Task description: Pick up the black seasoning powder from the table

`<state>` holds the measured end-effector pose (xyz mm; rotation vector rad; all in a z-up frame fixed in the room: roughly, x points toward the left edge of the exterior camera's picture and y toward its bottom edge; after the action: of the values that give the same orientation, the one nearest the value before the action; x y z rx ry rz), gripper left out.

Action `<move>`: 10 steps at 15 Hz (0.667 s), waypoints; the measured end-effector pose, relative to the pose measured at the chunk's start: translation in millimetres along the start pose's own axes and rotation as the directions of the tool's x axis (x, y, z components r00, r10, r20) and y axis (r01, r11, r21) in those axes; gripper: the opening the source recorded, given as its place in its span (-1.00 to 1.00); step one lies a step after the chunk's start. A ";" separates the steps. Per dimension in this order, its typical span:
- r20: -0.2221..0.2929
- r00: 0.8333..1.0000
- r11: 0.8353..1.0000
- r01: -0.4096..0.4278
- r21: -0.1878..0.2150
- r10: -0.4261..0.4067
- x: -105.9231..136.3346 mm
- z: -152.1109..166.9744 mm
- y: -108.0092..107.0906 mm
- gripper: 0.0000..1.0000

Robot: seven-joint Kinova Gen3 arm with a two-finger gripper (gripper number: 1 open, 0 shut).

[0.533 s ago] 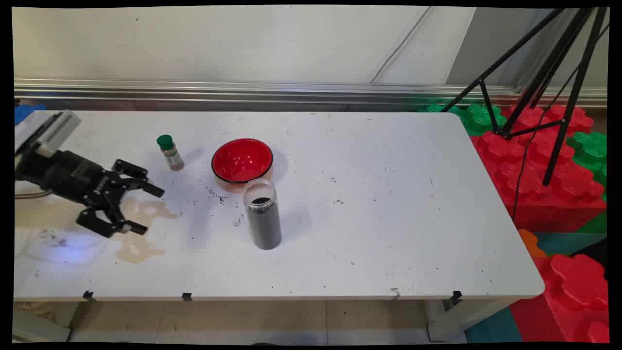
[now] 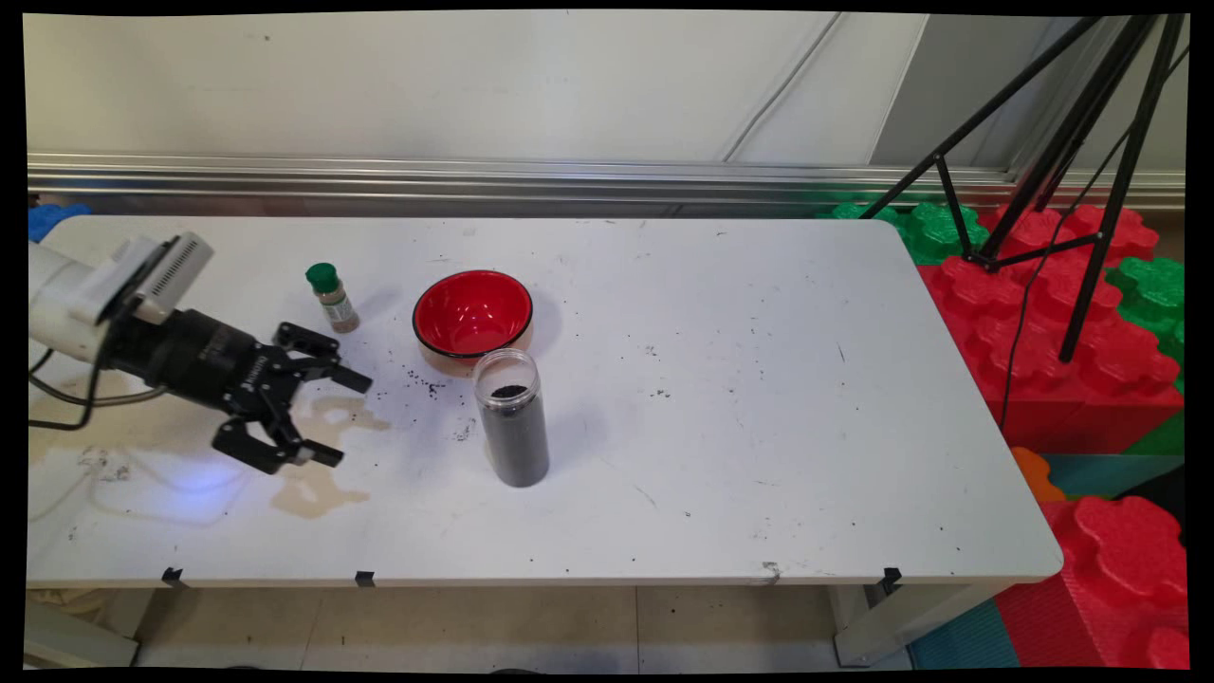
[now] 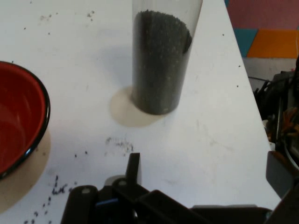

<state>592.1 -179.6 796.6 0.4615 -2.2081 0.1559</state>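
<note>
White and speckled with dark crumbs, the counter (image 2: 721, 398) carries a red bowl (image 2: 472, 314), a clear jar (image 2: 513, 417) of dark grains standing upright just in front of the bowl, and a small green-capped bottle (image 2: 331, 297) to the bowl's left. Low over the counter's left part, above its own brownish shadows (image 2: 318, 453), the hand (image 2: 340, 417) hangs released and empty, its fingers (image 2: 349, 379) spread and pointing toward the jar, with the bottle just behind it. Red and green foam blocks (image 2: 1062, 313) and a black tripod (image 2: 1072, 142) stand to the right.
</note>
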 end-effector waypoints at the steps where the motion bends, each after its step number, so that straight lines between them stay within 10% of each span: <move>1: -0.009 1.000 1.000 -0.003 0.000 0.003 0.4 6.6 -0.8 1.00; 10: -0.088 0.995 0.999 -0.038 0.013 0.039 3.8 61.8 -5.5 1.00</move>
<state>546.9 -202.3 760.5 0.4109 -2.1313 0.2054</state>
